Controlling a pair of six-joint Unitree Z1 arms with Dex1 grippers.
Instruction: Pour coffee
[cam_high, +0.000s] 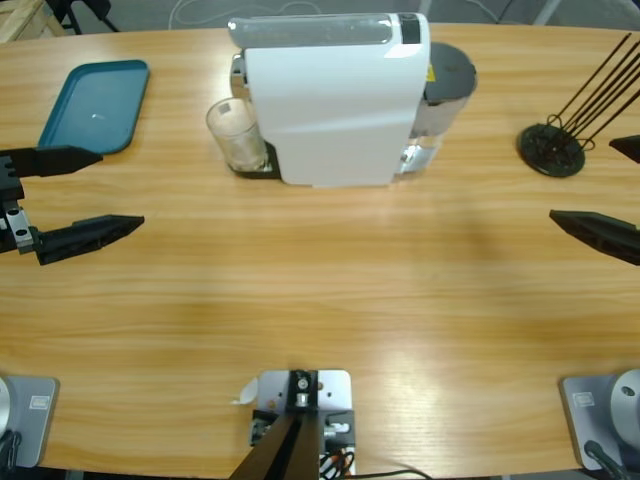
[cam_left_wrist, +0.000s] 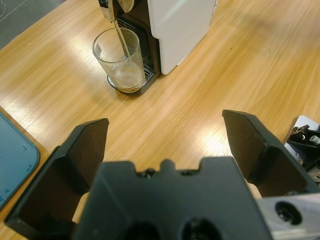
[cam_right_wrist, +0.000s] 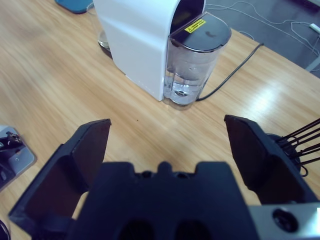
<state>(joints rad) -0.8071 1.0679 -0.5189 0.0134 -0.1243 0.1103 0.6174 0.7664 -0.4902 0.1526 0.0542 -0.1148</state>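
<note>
- The coffee (cam_left_wrist: 128, 76) is a shallow layer in the bottom of a clear glass (cam_high: 236, 135), with a thin stream running down into it from the spout.
- The glass stands on the drip tray of a white coffee machine (cam_high: 330, 100) on the wooden surface (cam_high: 320, 300).
- A teal tray (cam_high: 96, 104) lies near the left gripper.
- Left gripper (cam_high: 95, 192): jaws spread, holding nothing.
- Right gripper (cam_high: 615, 190): jaws spread, holding nothing, near a black wire rack (cam_high: 552, 148).

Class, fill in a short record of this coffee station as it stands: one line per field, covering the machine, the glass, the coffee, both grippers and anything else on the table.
machine: white coffee machine, clear water tank at its back
glass: clear glass on the drip tray under the spout
coffee: thin stream falling, shallow layer in the glass
left gripper: open, apart from the glass
right gripper: open, holding nothing
other: teal tray, black wire rack
</note>
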